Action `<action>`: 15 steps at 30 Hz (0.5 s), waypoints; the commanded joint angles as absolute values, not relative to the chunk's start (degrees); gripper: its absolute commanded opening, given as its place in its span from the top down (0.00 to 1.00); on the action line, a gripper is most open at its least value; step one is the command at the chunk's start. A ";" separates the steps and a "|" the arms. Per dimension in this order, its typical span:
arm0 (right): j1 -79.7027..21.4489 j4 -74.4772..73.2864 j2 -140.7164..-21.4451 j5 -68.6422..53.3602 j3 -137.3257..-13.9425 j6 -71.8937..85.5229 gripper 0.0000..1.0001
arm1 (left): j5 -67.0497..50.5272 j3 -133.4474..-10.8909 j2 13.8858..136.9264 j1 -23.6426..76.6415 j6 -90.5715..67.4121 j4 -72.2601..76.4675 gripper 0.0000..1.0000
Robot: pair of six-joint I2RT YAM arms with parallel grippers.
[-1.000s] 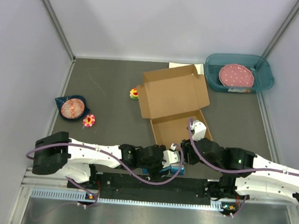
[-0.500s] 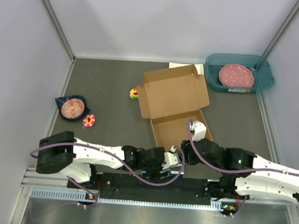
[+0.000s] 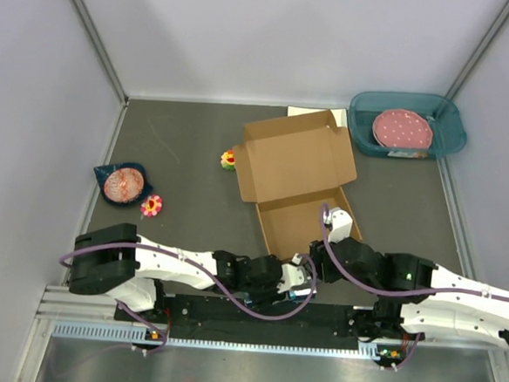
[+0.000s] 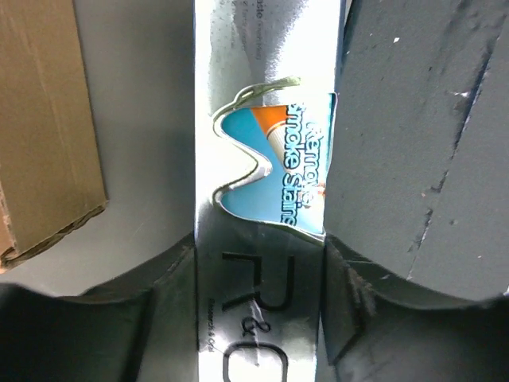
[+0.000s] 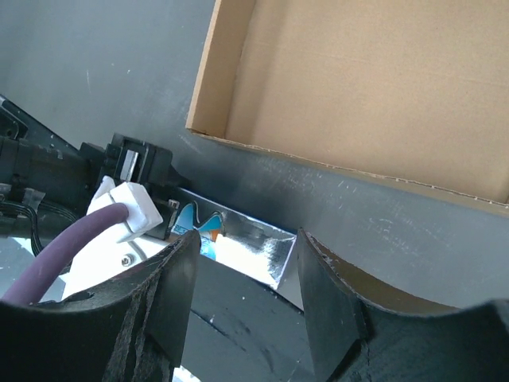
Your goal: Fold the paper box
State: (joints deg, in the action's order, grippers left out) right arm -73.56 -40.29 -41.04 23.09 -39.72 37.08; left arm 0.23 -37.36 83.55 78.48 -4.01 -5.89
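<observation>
Tabletop (image 3: pixel 179 142): dark grey, walled in pale grey.
Far left: small dark dish (image 3: pixel 122 184), with a toy flower (image 3: pixel 151 205) just beside it.
Left pincer (image 4: pixel 258 259): closing on a silver foil packet (image 4: pixel 266 103) at the near edge.
Centre: paper box (image 3: pixel 295 172) — tray open, lid spread behind, second flower (image 3: pixel 229 159) at its left.
Right pincer (image 5: pixel 248 255): fingers partly apart above the packet's end — not gripping it.
Far right: teal tray (image 3: pixel 446 134) holding a spotted plate (image 3: pixel 402 129).

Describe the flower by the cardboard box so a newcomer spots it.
Find the paper box, open mid-table. Just off its left edge lies the flower, yellow and red with green. The other flower, pink, lies farther left beside a dark bowl.
</observation>
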 commanded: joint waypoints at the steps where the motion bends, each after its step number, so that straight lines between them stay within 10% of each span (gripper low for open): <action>1: -73.65 -35.16 -39.64 20.83 -40.08 38.50 0.46 | -2.29 -36.56 84.99 78.57 -5.18 -3.08 0.50; 15: -73.56 -39.11 -37.88 21.44 -45.52 37.10 0.46 | 2.19 -40.86 69.18 82.61 -6.86 -11.42 0.60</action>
